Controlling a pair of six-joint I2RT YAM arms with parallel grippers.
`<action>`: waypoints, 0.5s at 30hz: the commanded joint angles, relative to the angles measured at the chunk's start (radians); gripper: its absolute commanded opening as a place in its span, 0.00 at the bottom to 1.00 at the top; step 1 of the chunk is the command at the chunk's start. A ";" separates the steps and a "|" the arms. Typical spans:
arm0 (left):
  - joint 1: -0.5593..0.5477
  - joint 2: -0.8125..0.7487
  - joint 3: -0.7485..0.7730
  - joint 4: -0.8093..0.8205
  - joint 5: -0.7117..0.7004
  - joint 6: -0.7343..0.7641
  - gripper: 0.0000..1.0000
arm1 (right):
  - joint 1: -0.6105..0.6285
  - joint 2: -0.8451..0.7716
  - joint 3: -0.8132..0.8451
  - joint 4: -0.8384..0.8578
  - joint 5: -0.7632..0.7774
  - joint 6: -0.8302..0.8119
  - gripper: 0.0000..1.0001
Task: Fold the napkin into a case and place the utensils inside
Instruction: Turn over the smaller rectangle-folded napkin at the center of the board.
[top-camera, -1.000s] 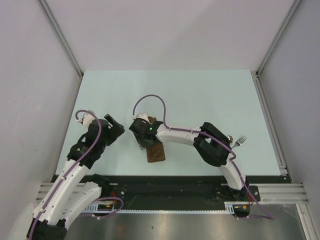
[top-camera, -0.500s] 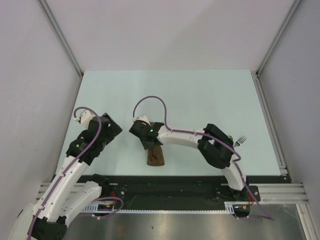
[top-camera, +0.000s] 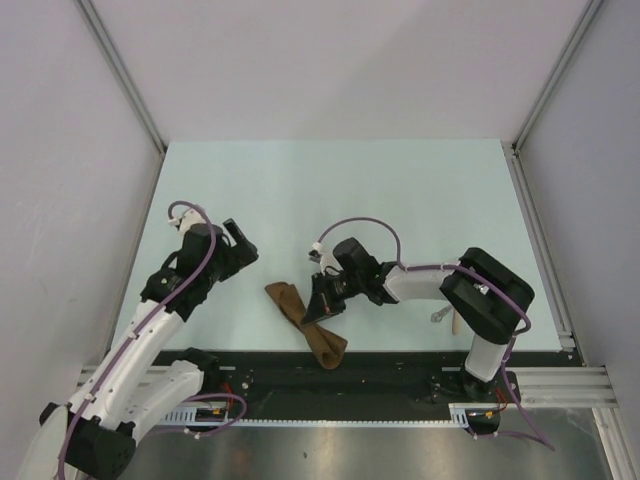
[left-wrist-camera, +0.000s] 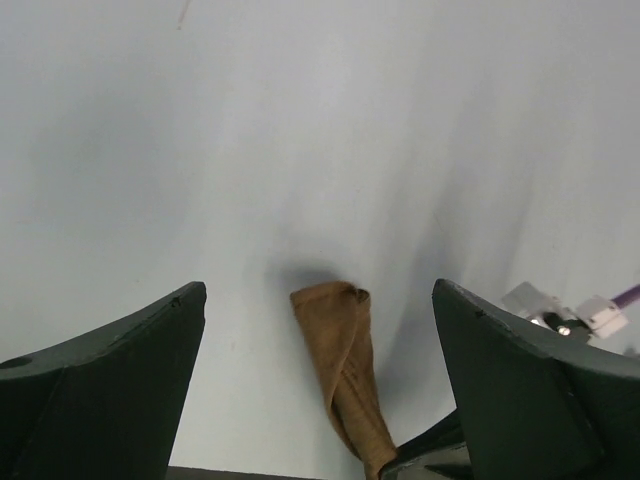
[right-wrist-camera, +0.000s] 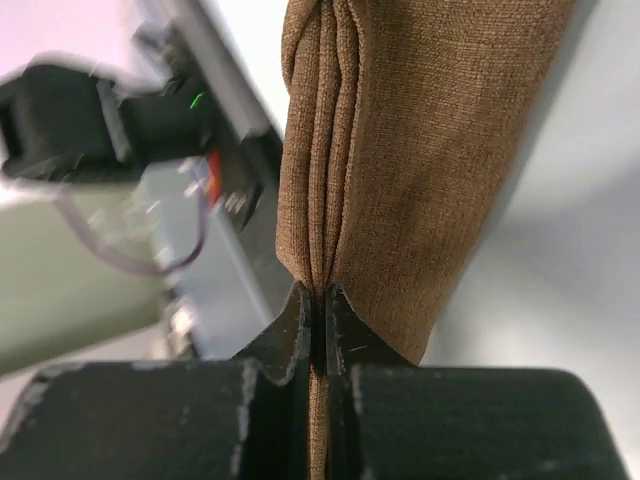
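reaching leftward low over the table (top-camera: 400, 180), the right gripper (top-camera: 322, 300) is clamped tight on a bunched fold of the brown napkin (top-camera: 305, 322), a rumpled strip by the near edge. the left gripper (top-camera: 238, 245) hovers at the left, tilted forward, spread wide and empty.

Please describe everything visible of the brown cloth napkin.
The brown woven cloth napkin is bunched into a narrow strip with lengthwise folds. It runs slantwise by the near edge of the pale green table. The black right pincer is shut on its folds; the open left pincer is apart from it.
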 joint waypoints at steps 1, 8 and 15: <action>0.006 0.033 0.015 0.126 0.142 0.104 0.99 | -0.063 0.003 -0.134 0.469 -0.288 0.179 0.00; 0.004 0.053 -0.053 0.316 0.363 0.180 0.93 | -0.276 -0.016 -0.258 0.536 -0.366 0.200 0.05; 0.001 0.180 -0.047 0.425 0.553 0.224 0.86 | -0.445 0.053 -0.123 0.059 -0.325 -0.174 0.28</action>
